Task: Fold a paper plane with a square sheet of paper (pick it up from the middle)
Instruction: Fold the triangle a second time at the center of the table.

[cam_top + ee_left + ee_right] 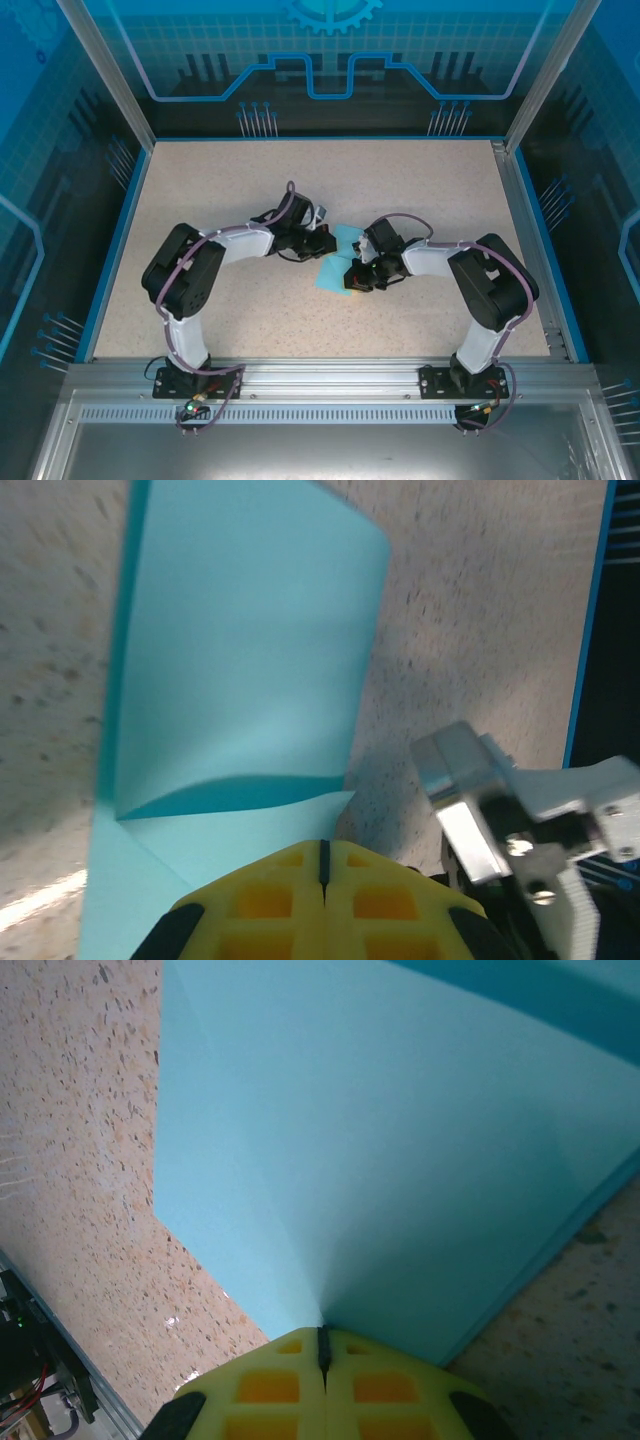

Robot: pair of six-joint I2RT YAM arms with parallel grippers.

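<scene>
Both arm bases sat at the near edge of the table (200, 330). Each arm rose from its base, bent at the elbow and reached inward and low, so the two wrists met near mid-table.

The right gripper (357, 277) was the nearer of the two, pointing left. In the right wrist view, the right gripper (322, 1340) had its yellow pads (270, 1385) clenched flat together on a corner of the sheet of paper (400, 1160), which fanned up and away with a soft crease.

Just behind it, the left gripper (322, 241) pointed right. Seen from the left wrist, the left gripper (322, 858) was also clamped shut, pinching the sheet of paper (240, 650) at a folded-over flap. The far part of the sheet curled upward. A blurry metal block (470, 800) beside it was probably part of the right arm.

The sheet of paper (334, 262) was held between the two grippers, partly folded, just over the speckled tabletop. Beyond it was bare table up to the blue rim (320, 138).
</scene>
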